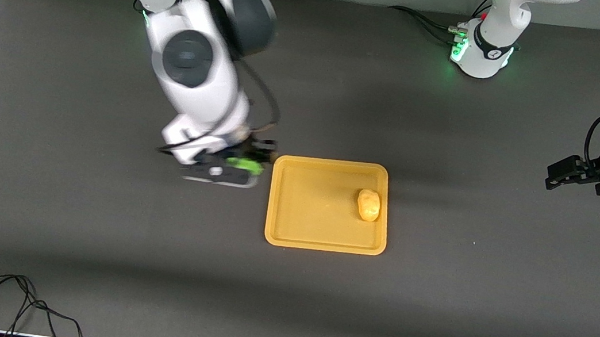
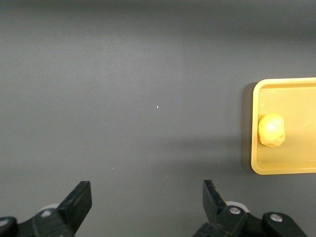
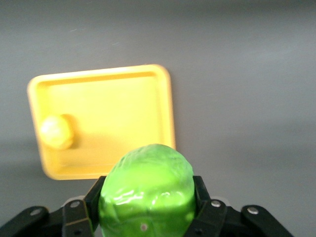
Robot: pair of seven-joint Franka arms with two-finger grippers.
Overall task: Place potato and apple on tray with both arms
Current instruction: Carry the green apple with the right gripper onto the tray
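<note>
The orange-yellow tray [image 1: 320, 235] lies mid-table. The yellow-tan potato [image 1: 369, 205] rests in the tray near its rim toward the left arm's end; it also shows in the left wrist view [image 2: 271, 130] and the right wrist view [image 3: 57, 131]. My right gripper [image 1: 250, 160] is shut on the green apple [image 1: 246, 165] above the table, just beside the tray's rim at the right arm's end. The apple [image 3: 146, 192] fills the jaws in the right wrist view, with the tray [image 3: 123, 113] ahead. My left gripper [image 1: 563, 173] is open and empty, above the table at the left arm's end.
Black cables [image 1: 4, 298] lie near the table's front edge at the right arm's end. The left arm's base [image 1: 484, 48] stands at the back. Dark table surface [image 2: 148, 98] surrounds the tray [image 2: 286, 84].
</note>
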